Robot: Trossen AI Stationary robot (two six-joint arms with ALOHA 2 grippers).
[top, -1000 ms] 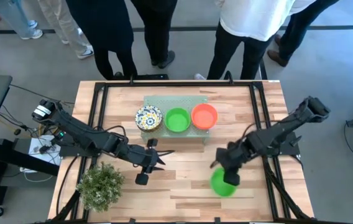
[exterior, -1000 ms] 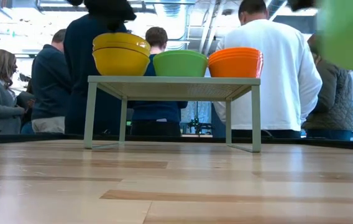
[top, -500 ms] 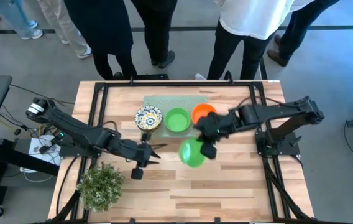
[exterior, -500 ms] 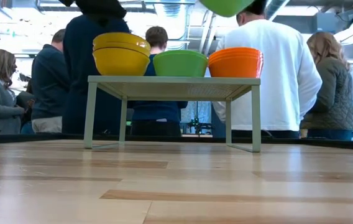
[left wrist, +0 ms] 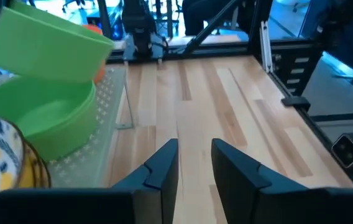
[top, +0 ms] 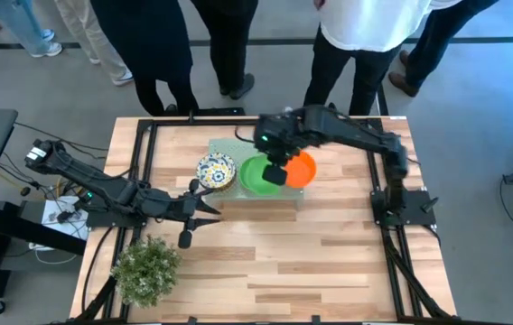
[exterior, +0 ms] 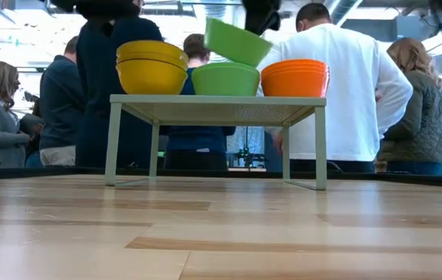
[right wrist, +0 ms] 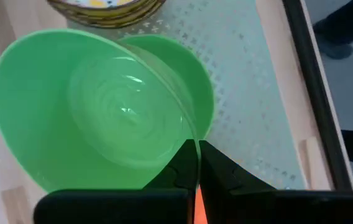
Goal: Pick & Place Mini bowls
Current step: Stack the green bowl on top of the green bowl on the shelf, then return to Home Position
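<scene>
From above we see the pale green perforated stand (top: 284, 200) carrying three bowl stacks: patterned stack (top: 216, 171), green stack (top: 255, 177), orange stack (top: 302, 170). The low view shows the carried green bowl (exterior: 237, 41) tilted just above the green stack. The right gripper (right wrist: 194, 163) pinches its rim, fingers nearly closed. The left gripper (left wrist: 194, 163), near the stand's front-left, hangs empty, fingers slightly parted.
</scene>
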